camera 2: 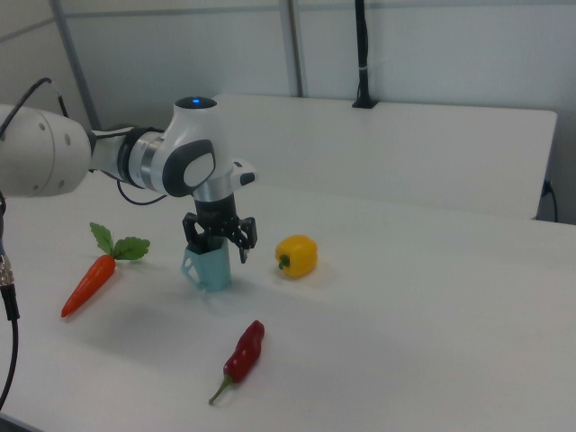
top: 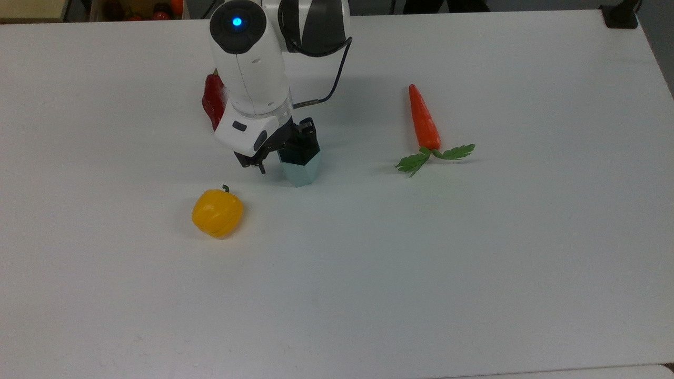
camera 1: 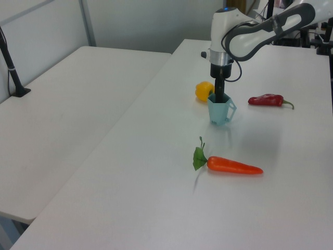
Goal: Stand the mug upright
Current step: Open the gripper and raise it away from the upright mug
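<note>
The pale blue-teal mug point(camera 1: 219, 110), faceted and narrower at its base, stood upright on the table point(top: 421, 273); the gripper point(camera 2: 220, 240) was spread wide over its rim.

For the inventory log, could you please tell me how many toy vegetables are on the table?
3: a yellow bell pepper near the mug, a carrot toward the top view's right, and a red chili partly behind the arm in the top view. None appears hidden.
</note>
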{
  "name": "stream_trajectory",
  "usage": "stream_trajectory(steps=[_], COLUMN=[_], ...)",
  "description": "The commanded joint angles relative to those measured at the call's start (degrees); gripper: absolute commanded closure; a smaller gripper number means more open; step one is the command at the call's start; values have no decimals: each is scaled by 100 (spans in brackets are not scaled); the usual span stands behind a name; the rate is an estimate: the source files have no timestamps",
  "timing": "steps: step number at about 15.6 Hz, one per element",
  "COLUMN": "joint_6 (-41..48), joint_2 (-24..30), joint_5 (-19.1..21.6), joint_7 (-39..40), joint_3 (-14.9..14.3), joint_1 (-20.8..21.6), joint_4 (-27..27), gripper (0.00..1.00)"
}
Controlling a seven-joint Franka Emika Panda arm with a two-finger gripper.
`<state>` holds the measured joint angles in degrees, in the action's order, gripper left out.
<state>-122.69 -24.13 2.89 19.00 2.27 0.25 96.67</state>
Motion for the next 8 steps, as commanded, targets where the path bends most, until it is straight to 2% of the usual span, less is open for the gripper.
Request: stream_trajectory(steps=[1,6,8], joint_6=[656,1921,2475], joint_2=[601,1322,1551], joint_5=[133,151,151], joint_7=[-168,-1037,-1738], joint_3=[-7,2,19], joint_1=[45,54,54], joint_4=[-95,-736,-991], gripper=[0,0,0])
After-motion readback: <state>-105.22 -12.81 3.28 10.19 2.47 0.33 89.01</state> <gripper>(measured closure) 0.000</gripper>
